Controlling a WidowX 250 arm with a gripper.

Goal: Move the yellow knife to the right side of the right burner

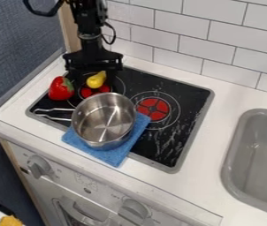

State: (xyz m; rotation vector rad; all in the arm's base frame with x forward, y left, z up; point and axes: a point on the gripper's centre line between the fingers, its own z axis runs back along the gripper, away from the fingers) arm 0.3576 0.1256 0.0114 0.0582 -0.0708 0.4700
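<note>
Just beyond the pot (104, 119), the yellow piece (95, 80), more pear-shaped than knifelike, points its narrow end away from it, the long axis tilting slightly rightward; it is probably light, stiff and slick, best pinched across its rounded middle. Farther behind the pot, the gripper (95, 73) hangs spread wide, holding nothing.

A black stovetop (186, 98) bears red toy (61, 89), pear (96, 80) and cloth (111, 156).
</note>
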